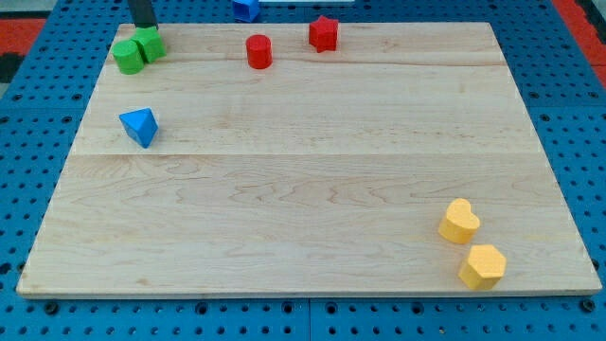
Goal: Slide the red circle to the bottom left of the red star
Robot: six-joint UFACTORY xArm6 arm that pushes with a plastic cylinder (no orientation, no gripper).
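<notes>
The red circle (258,51), a short cylinder, stands near the view's top, left of centre. The red star (324,33) stands to its right and slightly higher, about a block's width apart. My tip (145,26) comes down at the view's top left, just above the two green blocks and touching or nearly touching them. It is well to the left of the red circle.
A green circle (128,56) and a green block (149,44) sit together at the top left. A blue triangle block (140,126) lies at the left. A blue block (246,8) sits at the top edge. A yellow heart (459,221) and yellow hexagon (483,265) are at the bottom right.
</notes>
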